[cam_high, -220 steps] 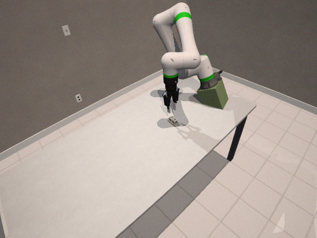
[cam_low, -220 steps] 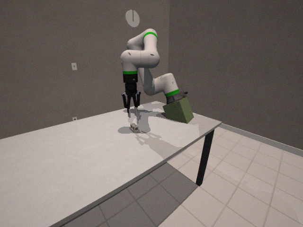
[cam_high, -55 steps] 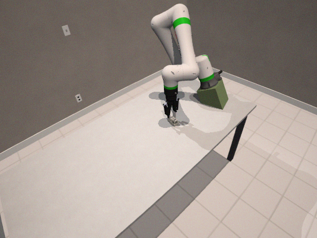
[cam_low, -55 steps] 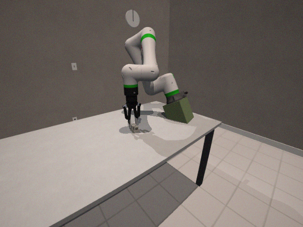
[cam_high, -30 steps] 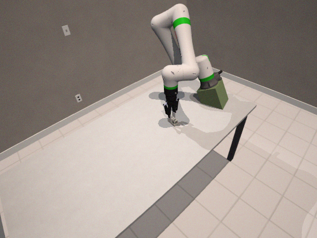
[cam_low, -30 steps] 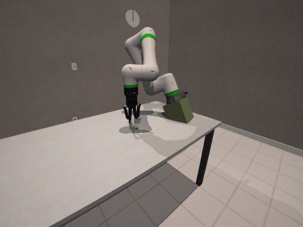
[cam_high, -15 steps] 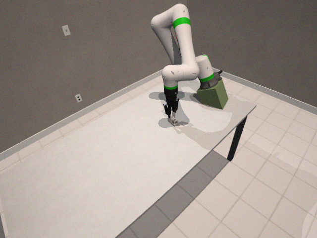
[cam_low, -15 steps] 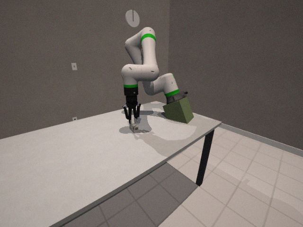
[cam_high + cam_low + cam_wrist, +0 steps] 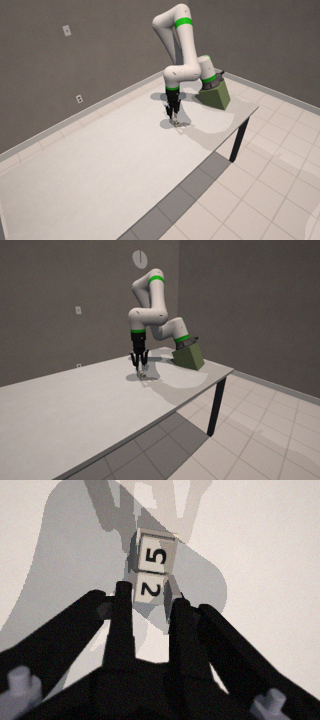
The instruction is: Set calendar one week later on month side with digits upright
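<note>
Wrist view: tool (image 9: 150, 599) grasps the "2" cube (image 9: 149, 590) beside "5" cube (image 9: 156, 557) in tray (image 9: 131, 560).

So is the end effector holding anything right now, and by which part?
Cannot tell: the end effector straddles the cube showing 2 at its two opposite side faces, but a firm grip isn't visible.

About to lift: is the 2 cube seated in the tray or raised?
Seated: the 2 cube lies level against the 5 cube, with the gripper straddling it. Whether the fingers touch it, cannot tell.
</note>
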Controlling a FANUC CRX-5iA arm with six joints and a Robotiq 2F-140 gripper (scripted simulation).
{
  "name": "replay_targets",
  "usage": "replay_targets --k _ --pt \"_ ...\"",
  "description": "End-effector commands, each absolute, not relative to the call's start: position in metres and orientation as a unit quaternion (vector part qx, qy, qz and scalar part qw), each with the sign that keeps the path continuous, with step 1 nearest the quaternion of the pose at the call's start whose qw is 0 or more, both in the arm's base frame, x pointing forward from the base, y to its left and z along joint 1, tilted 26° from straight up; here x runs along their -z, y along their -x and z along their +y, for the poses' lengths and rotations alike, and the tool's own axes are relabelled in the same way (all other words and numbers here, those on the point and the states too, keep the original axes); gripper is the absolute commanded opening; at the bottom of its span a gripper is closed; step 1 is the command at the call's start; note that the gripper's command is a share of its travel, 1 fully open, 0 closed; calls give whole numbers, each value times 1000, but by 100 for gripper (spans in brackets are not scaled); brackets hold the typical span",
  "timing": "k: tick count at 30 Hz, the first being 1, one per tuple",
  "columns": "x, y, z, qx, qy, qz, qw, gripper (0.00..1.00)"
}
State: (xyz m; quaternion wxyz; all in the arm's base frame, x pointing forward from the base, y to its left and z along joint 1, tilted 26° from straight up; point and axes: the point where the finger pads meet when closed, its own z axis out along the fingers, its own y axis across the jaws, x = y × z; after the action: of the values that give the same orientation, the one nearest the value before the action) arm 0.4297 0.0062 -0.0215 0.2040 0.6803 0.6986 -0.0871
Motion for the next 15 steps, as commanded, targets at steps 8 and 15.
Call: replay_targets --k 8,15 --pt "8 -427 12 87 -680 699 204 17" --pt "-37 -419 32 87 -680 699 204 17"
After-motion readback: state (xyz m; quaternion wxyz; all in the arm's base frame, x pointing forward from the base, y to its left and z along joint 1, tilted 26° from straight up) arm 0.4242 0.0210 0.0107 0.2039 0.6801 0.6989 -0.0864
